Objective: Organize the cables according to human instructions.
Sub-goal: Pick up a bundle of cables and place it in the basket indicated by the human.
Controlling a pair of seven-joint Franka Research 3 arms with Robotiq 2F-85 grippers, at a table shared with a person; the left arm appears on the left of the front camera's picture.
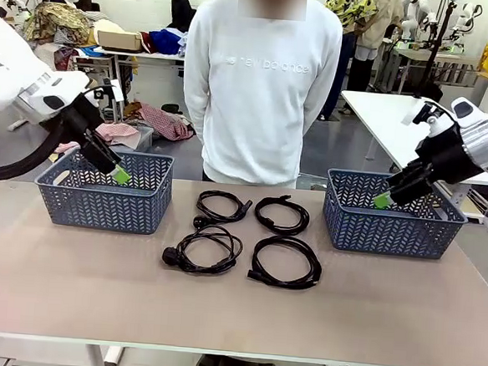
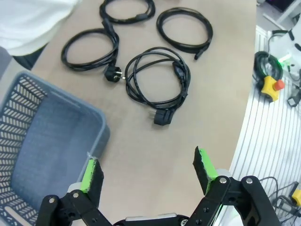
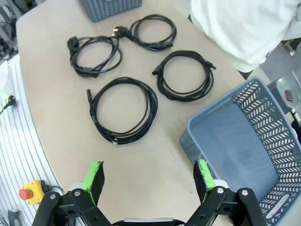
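Sorting was not begun: cables lay untouched on counter, left end effector at 9 o'clock, right end effector at 3, both spread, apparently awaiting person's instruction.

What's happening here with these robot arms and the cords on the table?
Nothing is being handled yet. Four coiled cables lie on the table between the left basket and the right basket, both empty. The left gripper hangs open over the left basket's edge, the right gripper open over the right basket's. A person in white stands across the table.
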